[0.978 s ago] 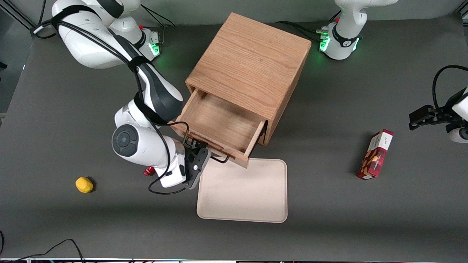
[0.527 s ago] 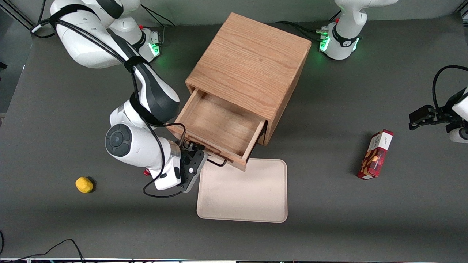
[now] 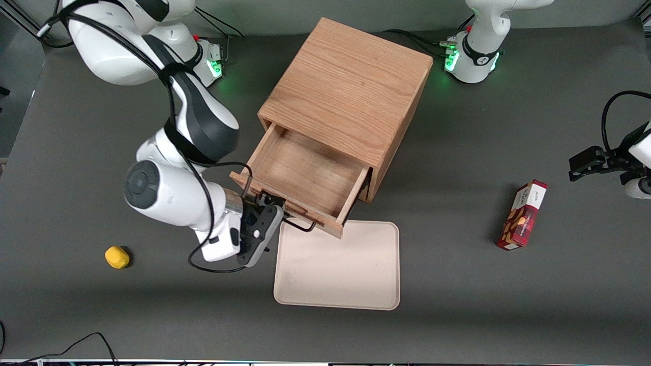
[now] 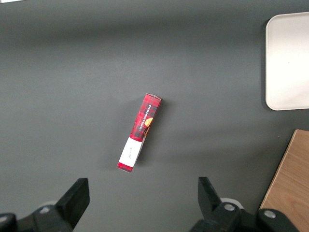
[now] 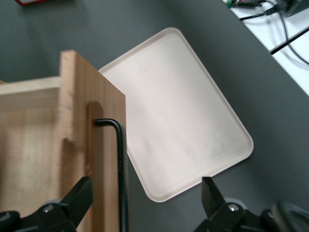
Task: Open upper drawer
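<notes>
The upper drawer (image 3: 305, 175) stands pulled well out of the light-oak cabinet (image 3: 351, 81), and its inside is bare wood. Its thin black wire handle (image 3: 301, 223) runs along the front, on the side nearest the front camera. My right gripper (image 3: 272, 202) is at the handle's end toward the working arm's side. In the right wrist view the gripper (image 5: 145, 198) is open. The handle (image 5: 121, 164) passes between the fingers (image 5: 79, 195), close to one and not clamped. The lower drawer is hidden under the upper one.
A beige tray (image 3: 338, 264) lies on the table just in front of the open drawer and also shows in the right wrist view (image 5: 178, 116). A yellow lump (image 3: 117, 256) lies toward the working arm's end. A red box (image 3: 524, 214) lies toward the parked arm's end.
The drawer came out slightly farther at first. My right arm's wrist and elbow swung toward the working arm's end, but the gripper stayed at about the same place along the handle.
</notes>
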Controlling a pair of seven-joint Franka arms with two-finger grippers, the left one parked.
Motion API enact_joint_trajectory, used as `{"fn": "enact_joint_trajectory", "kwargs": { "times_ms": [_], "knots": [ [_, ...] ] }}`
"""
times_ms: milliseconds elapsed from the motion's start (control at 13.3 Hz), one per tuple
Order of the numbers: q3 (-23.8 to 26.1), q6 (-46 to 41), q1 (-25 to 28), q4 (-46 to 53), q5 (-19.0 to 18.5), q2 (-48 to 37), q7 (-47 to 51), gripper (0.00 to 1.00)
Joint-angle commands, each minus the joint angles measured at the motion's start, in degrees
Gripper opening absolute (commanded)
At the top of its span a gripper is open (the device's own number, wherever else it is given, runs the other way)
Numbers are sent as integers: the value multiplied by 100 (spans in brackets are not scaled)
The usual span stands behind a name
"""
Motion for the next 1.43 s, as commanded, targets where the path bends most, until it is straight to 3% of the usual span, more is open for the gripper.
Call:
{"fn": "enact_joint_trajectory", "kwargs": {
  "times_ms": [0, 226, 452, 527, 677, 978, 1355],
  "knots": [
    [-17, -478, -110, -113, 92, -616, 668, 100],
    [-463, -1084, -66, -437, -31, -1512, 1565, 100],
    [-850, -1236, -57, -1261, -820, -2513, 1672, 100],
    [-1087, -1236, -22, -1613, -901, -2839, 1838, 100],
    [-1614, -1157, 13, -2290, -902, -3376, 2155, 100],
    [-2195, -1471, -31, -2637, -876, -3782, 3114, 100],
    [-2258, -1526, -637, -2504, -840, -3660, 3368, 100]
  ]
}}
